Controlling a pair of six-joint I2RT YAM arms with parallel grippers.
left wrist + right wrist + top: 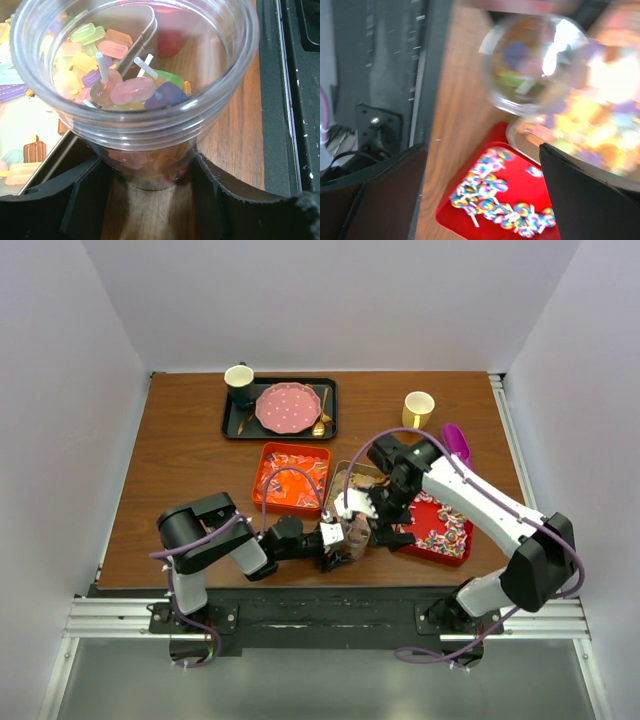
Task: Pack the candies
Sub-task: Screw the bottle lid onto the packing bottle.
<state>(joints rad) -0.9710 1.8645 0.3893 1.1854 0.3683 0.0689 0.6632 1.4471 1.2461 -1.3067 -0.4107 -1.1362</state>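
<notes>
Currently mid-fill. Left fingers (pixel 65 200) clamp the lower wall of the clear plastic cup (pixel 150 125); the cup is upright and its base seems to rest on the bench (pixel 180 460).

Candies (pixel 132 90) inside the cup are plain lollipops on white sticks plus pastel gummies. They cover the bottom and sit well below the rim.

Right fingers (pixel 380 195) are spread wide with nothing between them, hovering above the cup.

- Metal tray (pixel 145 35) of loose pastel gummies (pixel 12 172) is touching or just beyond the cup.
- Red tray (pixel 520 175) of swirled lollipops (pixel 490 192) is just right of the cup.
- Orange tray (pixel 268 465) of wrapped pieces is beyond the cup, to its left.

Judgement: a fresh pick is due. The next move calls for lowering the right fingers into a tray, pinching a piece and carrying it over the rim. The left grip must hold the cup steady.
</notes>
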